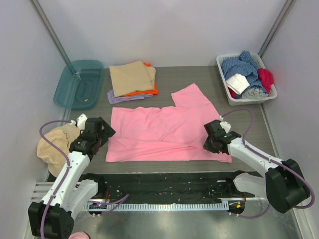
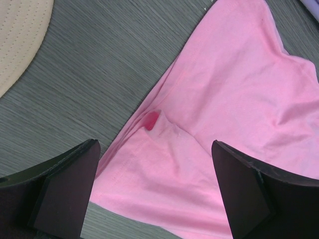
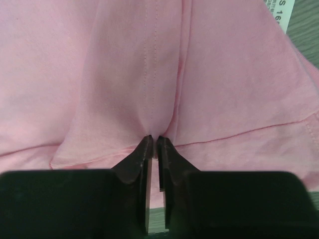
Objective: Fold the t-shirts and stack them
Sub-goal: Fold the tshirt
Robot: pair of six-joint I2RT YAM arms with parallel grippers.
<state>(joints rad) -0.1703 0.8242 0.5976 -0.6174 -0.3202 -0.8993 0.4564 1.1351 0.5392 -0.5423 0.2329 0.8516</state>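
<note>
A bright pink t-shirt (image 1: pixel 162 132) lies spread flat in the middle of the table, one sleeve pointing to the back right. My right gripper (image 1: pixel 213 142) sits at its near right edge, and in the right wrist view its jaws are shut on a pinched ridge of the pink cloth (image 3: pixel 154 99). My left gripper (image 1: pixel 98 133) hovers at the shirt's left edge with its fingers (image 2: pixel 65 186) wide open over the pink hem (image 2: pixel 164 184), nothing between them. A stack of folded t-shirts (image 1: pixel 132 79), tan on top of orange and lilac, rests at the back.
A teal plastic lid or tub (image 1: pixel 79 83) lies at the back left. A white basket (image 1: pixel 224 67) with blue, white and red cloth stands at the back right. A round tan cap (image 1: pixel 55 144) lies by the left arm. A black strip (image 1: pixel 164 181) runs along the near edge.
</note>
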